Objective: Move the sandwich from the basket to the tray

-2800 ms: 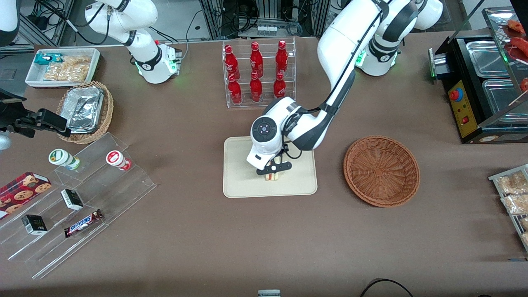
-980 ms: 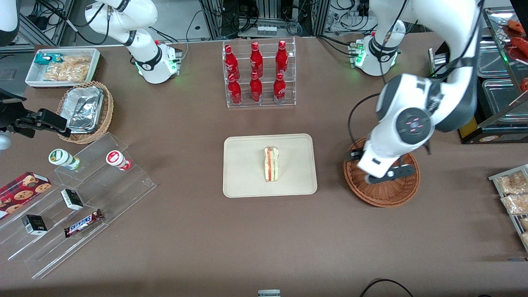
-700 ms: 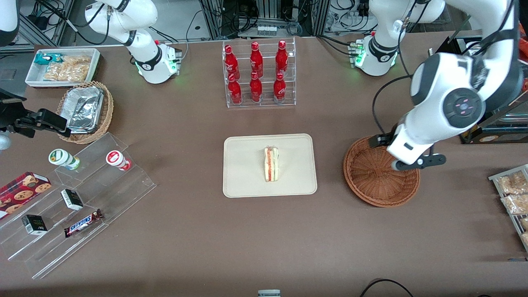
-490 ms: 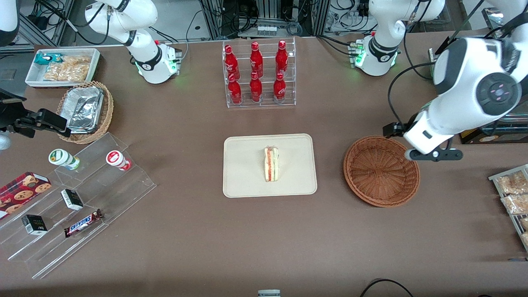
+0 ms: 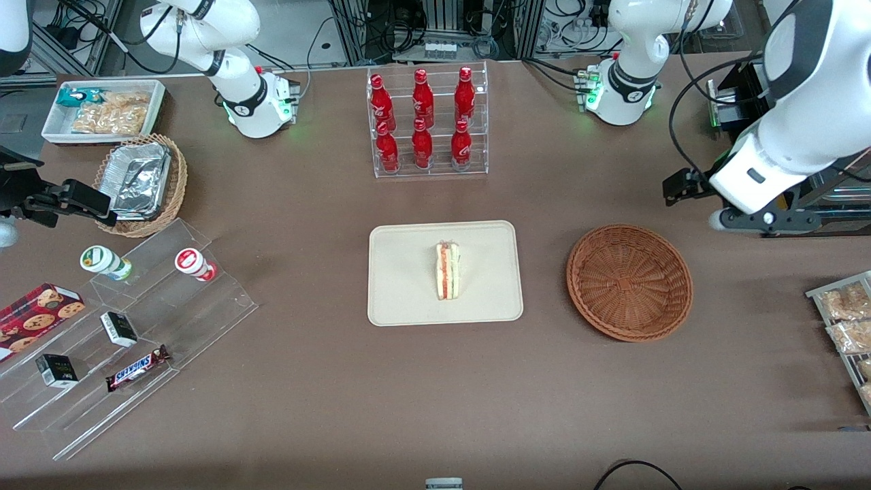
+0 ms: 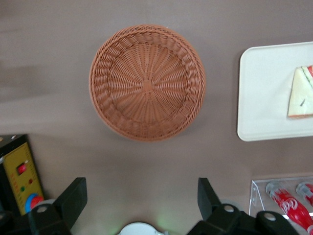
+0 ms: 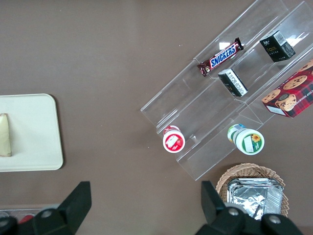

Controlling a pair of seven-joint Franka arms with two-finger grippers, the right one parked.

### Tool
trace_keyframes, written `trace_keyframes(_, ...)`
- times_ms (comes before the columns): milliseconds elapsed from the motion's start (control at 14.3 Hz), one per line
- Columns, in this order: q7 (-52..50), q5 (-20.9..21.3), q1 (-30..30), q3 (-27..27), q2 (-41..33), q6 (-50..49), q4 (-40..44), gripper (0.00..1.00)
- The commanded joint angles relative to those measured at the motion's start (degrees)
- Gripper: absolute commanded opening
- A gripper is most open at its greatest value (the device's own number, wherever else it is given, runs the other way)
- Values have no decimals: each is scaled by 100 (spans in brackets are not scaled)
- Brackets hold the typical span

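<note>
Table (image 5: 435,408): brown cloth, big & flat. Tray (image 5: 408,299) sits mid-table, nearer the front camera than the bottle rack (image 5: 427,122). Basket (image 5: 629,282) lies beside the tray toward the working arm's end, nothing in it. Gripper (image 5: 762,221) hangs high above the table, farther from the front camera than the basket, close to the black food warmer (image 5: 769,177); wrist view shows fingers (image 6: 73,198) spread wide, nothing held. Sandwich (image 5: 448,271) stands on the tray w/ filling edge up. Prob. light, soft, squashes easily, so pinch gently across the two bread faces, mid-wedge, not the tip. Job looks done.
</note>
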Motion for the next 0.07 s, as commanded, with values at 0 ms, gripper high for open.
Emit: trace_keyframes(0,84,49,209,-66,57,-444,517,100)
